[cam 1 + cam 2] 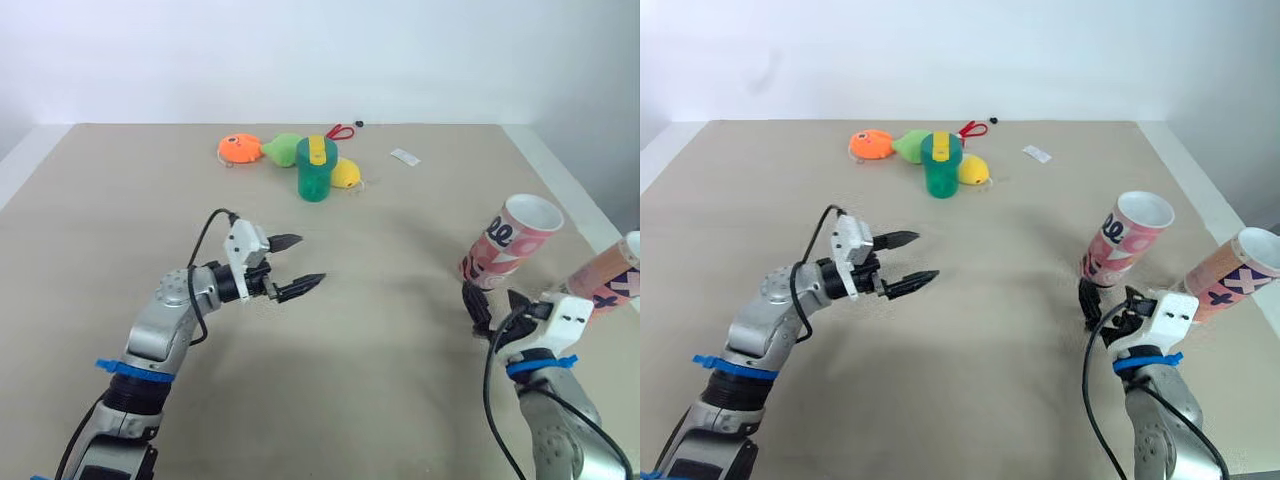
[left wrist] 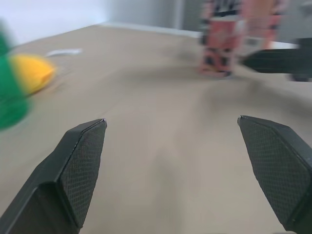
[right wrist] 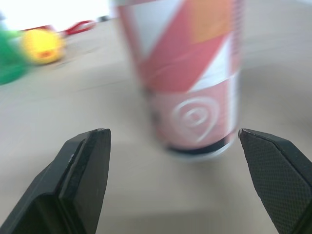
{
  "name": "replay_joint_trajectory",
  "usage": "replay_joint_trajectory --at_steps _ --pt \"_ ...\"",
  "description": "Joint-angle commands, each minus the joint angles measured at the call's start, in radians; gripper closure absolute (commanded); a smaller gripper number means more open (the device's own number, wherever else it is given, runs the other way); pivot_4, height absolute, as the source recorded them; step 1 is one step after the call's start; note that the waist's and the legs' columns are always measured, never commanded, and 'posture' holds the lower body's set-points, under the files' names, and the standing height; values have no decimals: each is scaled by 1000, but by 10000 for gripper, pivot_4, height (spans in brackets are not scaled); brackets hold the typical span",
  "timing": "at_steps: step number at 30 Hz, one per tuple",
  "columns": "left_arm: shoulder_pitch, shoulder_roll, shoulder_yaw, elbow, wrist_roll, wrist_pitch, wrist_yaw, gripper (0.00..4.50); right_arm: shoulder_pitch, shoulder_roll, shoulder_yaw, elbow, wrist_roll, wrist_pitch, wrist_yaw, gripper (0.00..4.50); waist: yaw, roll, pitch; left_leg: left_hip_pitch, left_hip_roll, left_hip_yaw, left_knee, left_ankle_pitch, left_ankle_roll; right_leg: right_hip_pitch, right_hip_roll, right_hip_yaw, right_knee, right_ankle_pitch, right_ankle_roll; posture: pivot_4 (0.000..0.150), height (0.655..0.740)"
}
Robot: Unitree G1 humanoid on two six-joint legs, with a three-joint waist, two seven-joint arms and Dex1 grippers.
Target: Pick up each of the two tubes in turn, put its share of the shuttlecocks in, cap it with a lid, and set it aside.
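Bench (image 1: 120, 210): beige, flat, white-edged. Nearer tube (image 1: 508, 246): pink and white print with a dark band at the foot, standing on the right side of the bench, white mouth open and upward. Second tube (image 1: 1230, 272): orange and pink print with dark crosses, at the right edge of the bench to the right of the first, mouth likewise open. Right arm's fingers (image 3: 87, 170): spread wide, holding nothing, low over the bench just before the foot of the nearer tube, which shows between them in the right wrist view, not touched. Left arm's fingers (image 1: 300, 286): spread well apart, empty, above bare bench left of centre, well apart from both tubes. Green container (image 1: 314, 170): yellow strip on top, upright at the far middle. Round it, close together: orange item (image 1: 238, 149), light green item (image 1: 282, 148), yellow item (image 1: 347, 174). Behind these: red loop (image 1: 340, 131), small black object (image 1: 359, 124). To their right: white slip (image 1: 405, 156), lying flat.
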Motion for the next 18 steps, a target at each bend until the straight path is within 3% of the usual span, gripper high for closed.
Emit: replay_joint_trajectory --at_steps 1,5,9,18 --pt "85 19 82 -42 11 -41 73 0 -7 -116 140 -125 40 38 184 376 -10 0 0 2 0 0 0 1 1 1 0 1 0 0 1 1500 7400" --pt "220 37 137 -124 8 -60 117 0 -60 -223 249 -134 3 40 283 376 -9 -1 0 4 4 1 0 2 2 3 2 0 0 0 3 1500 7400" --pt "325 61 164 -171 13 -69 127 0 -140 -202 304 -86 10 47 284 376 -5 -2 0 4 5 3 0 4 2 4 3 -1 0 1 2 1500 7400" --pt "346 80 138 -210 29 -39 164 0 -169 -163 339 19 -22 -13 315 376 5 -3 0 4 5 5 0 5 2 3 2 1 -1 2 4 1500 7400"
